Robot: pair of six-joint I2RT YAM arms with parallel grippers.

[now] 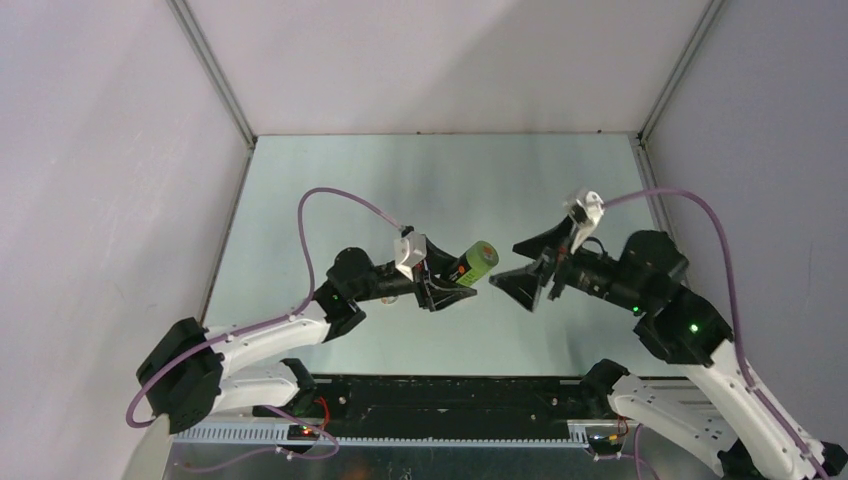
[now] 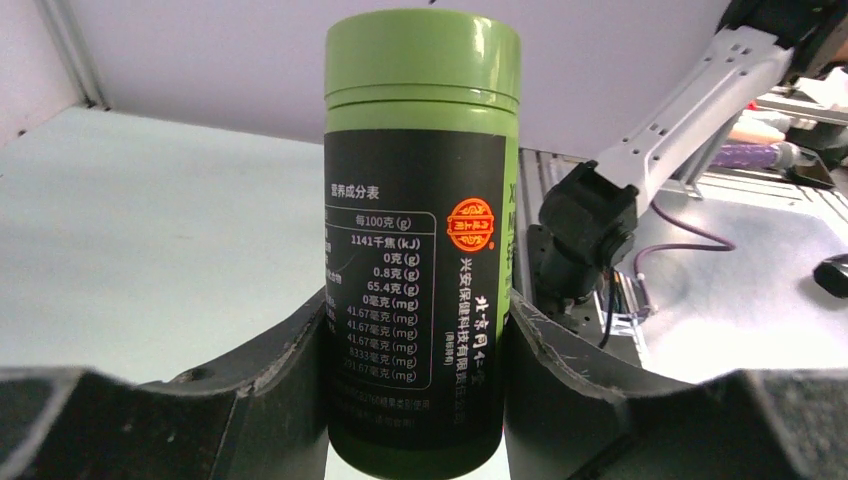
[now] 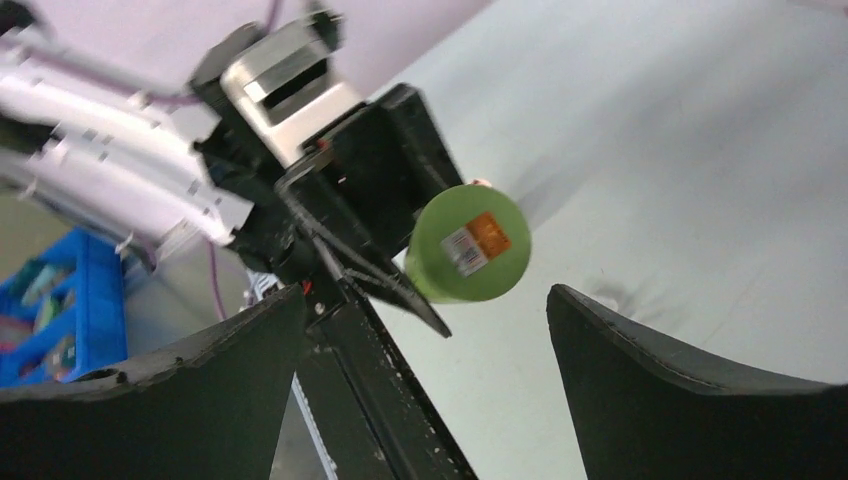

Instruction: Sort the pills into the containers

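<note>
We see the pale green table [image 1: 450,180] filling the floor of a white-walled cell, with both arms reaching over its middle. The left arm [image 1: 270,335] stretches in from the near left, and the right arm [image 1: 700,340] bends in from the near right. A purple cable [image 1: 340,195] loops above the left one.

The left gripper [image 1: 455,278] points toward the right arm. Its fingers [image 2: 270,370] are clamped on the lower sides of a green bottle [image 1: 478,262], one on each side, holding it off the table. The right gripper [image 1: 505,266] faces it from close by with its fingers [image 3: 690,390] spread wide and nothing between them. From the right wrist we see the bottle's end framed in that gap, apart from both fingers.

The bottle [image 2: 420,250] carries a black label [image 2: 400,300] printed with a table of figures and a round orange and red seal. Its light green lid [image 2: 422,55] is on and points away from the left gripper toward the right one. On top of the lid sits a small orange and white sticker [image 3: 475,243].
</note>
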